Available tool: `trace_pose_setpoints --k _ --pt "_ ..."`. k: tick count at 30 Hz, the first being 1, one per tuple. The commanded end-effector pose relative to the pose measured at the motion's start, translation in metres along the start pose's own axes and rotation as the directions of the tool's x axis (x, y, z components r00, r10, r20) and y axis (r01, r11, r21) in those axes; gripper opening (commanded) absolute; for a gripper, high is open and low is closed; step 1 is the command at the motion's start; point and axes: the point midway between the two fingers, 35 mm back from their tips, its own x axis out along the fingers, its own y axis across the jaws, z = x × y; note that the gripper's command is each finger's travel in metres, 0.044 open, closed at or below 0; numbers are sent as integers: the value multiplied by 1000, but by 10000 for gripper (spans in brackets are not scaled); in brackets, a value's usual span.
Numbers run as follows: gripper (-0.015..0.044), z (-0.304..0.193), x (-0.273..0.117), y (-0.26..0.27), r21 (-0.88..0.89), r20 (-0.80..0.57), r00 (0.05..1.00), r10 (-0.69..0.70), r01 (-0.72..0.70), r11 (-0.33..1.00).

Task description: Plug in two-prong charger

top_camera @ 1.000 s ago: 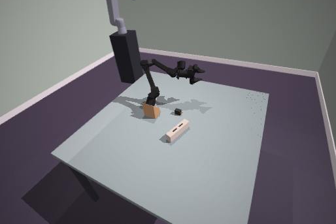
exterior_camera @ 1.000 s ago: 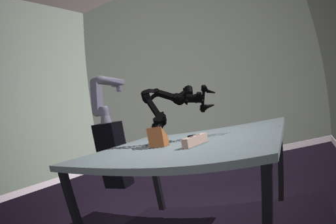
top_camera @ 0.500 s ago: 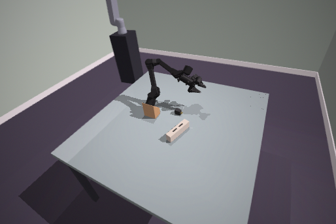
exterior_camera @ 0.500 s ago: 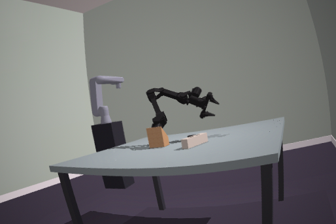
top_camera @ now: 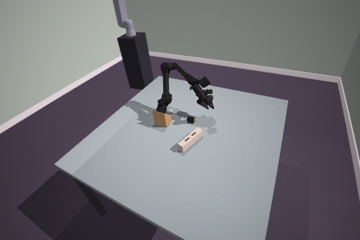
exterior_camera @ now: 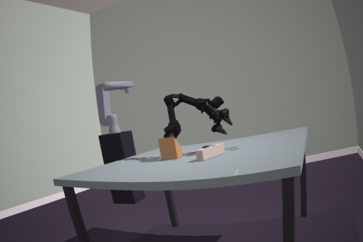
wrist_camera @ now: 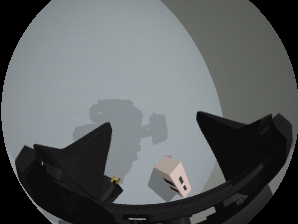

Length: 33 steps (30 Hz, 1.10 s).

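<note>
The gripper (top_camera: pixel 210 106) (exterior_camera: pixel 226 129) (wrist_camera: pixel 154 121) is spread wide, pinching nothing. The little black charger (top_camera: pixel 190 120) (wrist_camera: pixel 111 191) lies on the table (top_camera: pixel 224 187) (exterior_camera: pixel 183 183) (wrist_camera: pixel 60 75), its gold prongs pointing sideways, toward the long white strip's (top_camera: pixel 190 140) (exterior_camera: pixel 210 152) (wrist_camera: pixel 172 176) far end.

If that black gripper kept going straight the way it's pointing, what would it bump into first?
Probably the table, since the gripper slants down toward it. The power strip seems off that line, though depth is hard to judge.

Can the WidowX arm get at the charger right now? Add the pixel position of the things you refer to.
Probably yes: the jaws stand open above the table, and nothing visible covers the charger (top_camera: pixel 190 120). The orange block (top_camera: pixel 161 119) and power strip (top_camera: pixel 190 140) sit nearby, beside it.
</note>
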Motion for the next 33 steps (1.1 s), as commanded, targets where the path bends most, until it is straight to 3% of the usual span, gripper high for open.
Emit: trace_pose_setpoints --k 1,17,33 --pt "440 -22 5 2 94 -86 994 60 -52 994" --pt "440 -97 -7 24 512 -315 884 346 -149 846" --pt "440 -125 -38 54 862 -298 716 631 -82 501"
